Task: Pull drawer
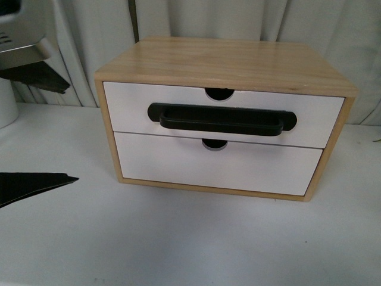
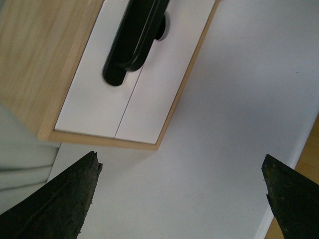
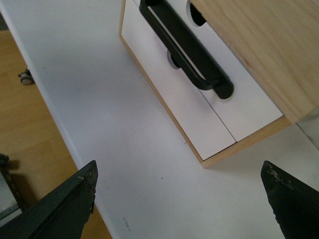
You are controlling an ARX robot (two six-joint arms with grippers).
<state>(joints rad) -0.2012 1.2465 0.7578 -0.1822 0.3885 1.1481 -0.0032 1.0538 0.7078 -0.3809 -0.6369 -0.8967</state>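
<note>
The drawer (image 1: pixel 137 110) is the upper one in a light wooden cabinet (image 1: pixel 232 59). Its front is white, with a long black bar handle (image 1: pixel 221 119) and a half-round notch (image 1: pixel 219 93) in its top edge, and it sits flush with the frame. My left gripper (image 2: pixel 182 169) is open over the white table, short of the cabinet's left end, where the handle (image 2: pixel 134 40) shows. Two black fingers (image 1: pixel 36 182) enter the front view from the left. My right gripper (image 3: pixel 179 174) is open off the cabinet's right corner, with the handle (image 3: pixel 187 50) ahead of it. It holds nothing.
Below the drawer is a plain white drawer front (image 1: pixel 217 170) without a handle. The cabinet stands on a white table (image 1: pixel 178 238) before pale curtains (image 1: pixel 196 18). A white object (image 1: pixel 6 101) stands at the far left. The table edge and the wooden floor (image 3: pixel 30 124) lie near my right gripper.
</note>
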